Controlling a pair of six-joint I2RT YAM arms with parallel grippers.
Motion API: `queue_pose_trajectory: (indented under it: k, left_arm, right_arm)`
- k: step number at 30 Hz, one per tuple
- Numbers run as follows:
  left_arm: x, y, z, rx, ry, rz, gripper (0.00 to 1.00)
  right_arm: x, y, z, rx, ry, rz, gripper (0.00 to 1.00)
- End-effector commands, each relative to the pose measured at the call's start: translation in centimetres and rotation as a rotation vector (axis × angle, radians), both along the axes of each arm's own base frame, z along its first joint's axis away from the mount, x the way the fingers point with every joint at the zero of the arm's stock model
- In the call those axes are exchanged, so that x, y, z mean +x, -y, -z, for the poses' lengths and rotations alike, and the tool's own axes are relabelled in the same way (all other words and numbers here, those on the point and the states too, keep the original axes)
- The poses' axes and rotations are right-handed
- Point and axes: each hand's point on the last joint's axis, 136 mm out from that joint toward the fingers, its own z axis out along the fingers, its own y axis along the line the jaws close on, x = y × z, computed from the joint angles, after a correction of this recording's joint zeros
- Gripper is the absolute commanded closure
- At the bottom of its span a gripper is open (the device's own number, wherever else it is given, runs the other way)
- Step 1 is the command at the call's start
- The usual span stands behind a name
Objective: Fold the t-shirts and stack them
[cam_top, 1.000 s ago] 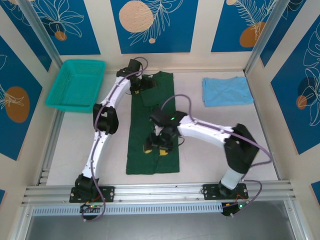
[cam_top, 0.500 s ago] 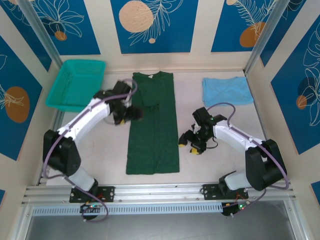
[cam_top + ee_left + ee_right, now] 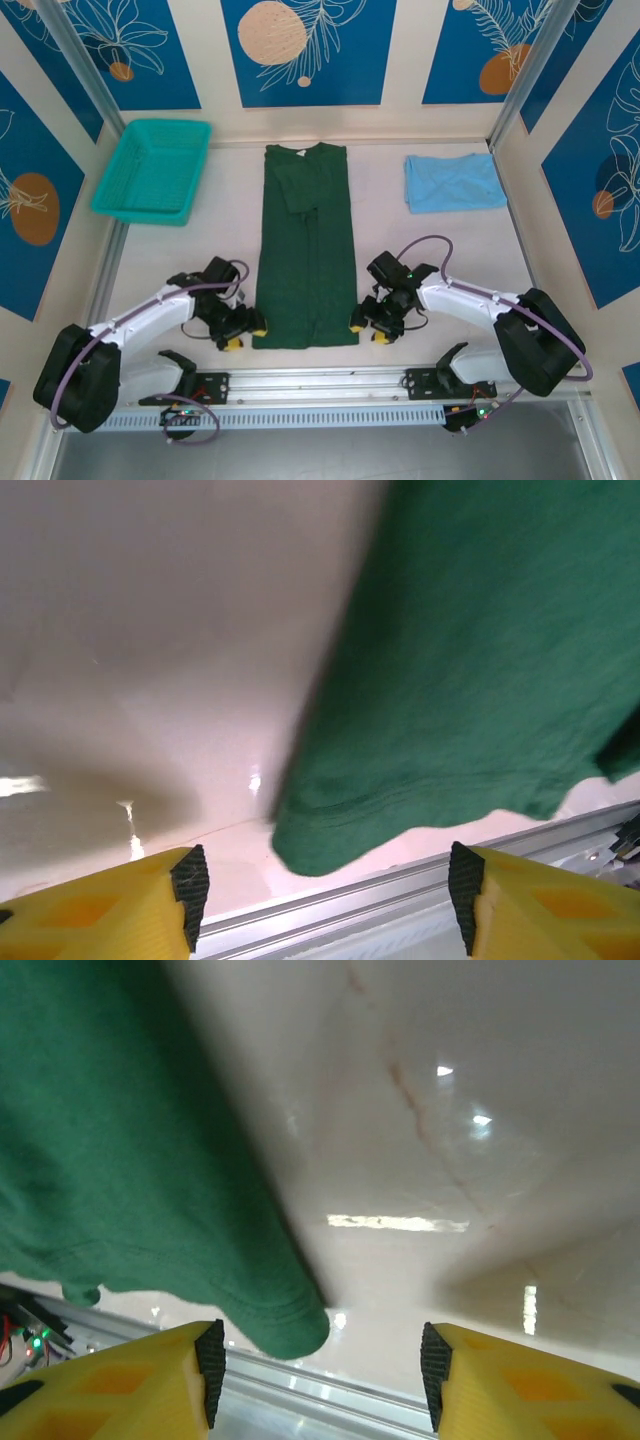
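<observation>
The dark green t-shirt (image 3: 305,245) lies as a long narrow strip down the middle of the table, sleeves folded in. The light blue t-shirt (image 3: 452,182) lies folded at the back right. My left gripper (image 3: 243,330) sits low at the green shirt's near left corner (image 3: 315,845), jaws open, the corner between the yellow fingers (image 3: 120,905). My right gripper (image 3: 366,331) sits at the near right corner (image 3: 285,1325), also open, that corner just inside its left finger (image 3: 140,1380). Neither gripper is closed on the cloth.
A teal mesh basket (image 3: 152,170) stands at the back left. The aluminium rail (image 3: 320,382) runs along the table's near edge, just in front of both grippers. Bare table lies on both sides of the green shirt.
Both arms have swung from the shirt's upper and middle parts down to its near corners. Both grippers have narrowed their opening somewhat.
</observation>
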Motion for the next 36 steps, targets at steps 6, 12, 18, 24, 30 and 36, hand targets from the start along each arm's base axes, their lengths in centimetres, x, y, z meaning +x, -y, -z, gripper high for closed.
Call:
queue_pose_trajectory:
  k: [6,12,18,24,30,36]
  left_arm:
    - [0.5,2.2,-0.3,-0.144,0.028,0.009,0.42]
    - [1.7,2.3,0.2,-0.109,0.047,0.052,0.49]
    - [1.3,1.3,1.2,-0.052,0.048,0.081,0.6]
    - [1.6,1.2,1.3,-0.046,0.058,0.082,0.95]
    - [0.4,0.9,0.3,-0.031,0.046,0.081,1.0]
    - [-2.3,0.3,-1.6,0.0,0.005,0.129,1.0]
  right_arm:
    - [0.7,-1.2,0.5,-0.013,0.039,0.007,0.49]
    - [0.8,-2.0,1.2,-0.043,0.029,-0.033,0.52]
    - [0.5,-2.7,1.8,-0.063,0.019,-0.066,0.62]
    - [0.0,-2.6,2.4,-0.09,0.002,-0.085,0.85]
    - [-1.1,-1.1,1.9,-0.144,-0.02,-0.084,1.0]
    - [-4.4,-0.7,2.0,-0.168,-0.056,-0.068,1.0]
